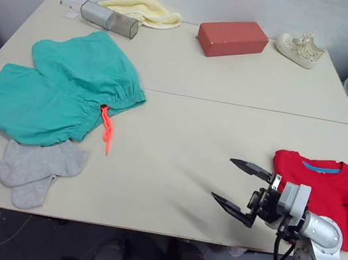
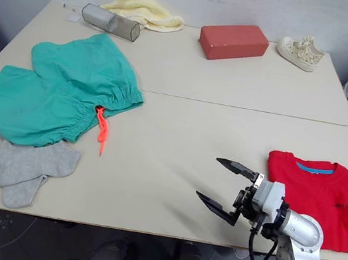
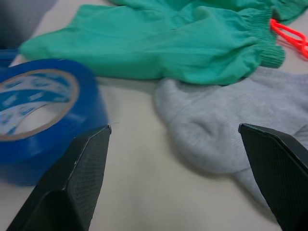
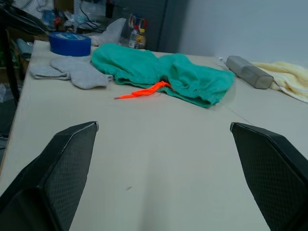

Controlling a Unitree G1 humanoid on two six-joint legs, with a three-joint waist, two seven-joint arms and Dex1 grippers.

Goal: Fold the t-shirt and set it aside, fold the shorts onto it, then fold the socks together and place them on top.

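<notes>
The t-shirt (image 1: 331, 195) is lying folded at the table's (image 1: 197, 73) near right corner, just beside the right gripper (image 1: 240, 189), whose fingers are being held wide apart over bare tabletop with nothing between them. The shorts (image 1: 60, 86) are spread on the left side, the orange drawstring (image 1: 106, 130) trailing toward the near edge. The socks (image 1: 36, 168) are resting touching the shorts' near edge. The left gripper (image 3: 185, 180) is being held open, nothing gripped, just before the socks, beside a roll of blue tape (image 3: 41, 113).
</notes>
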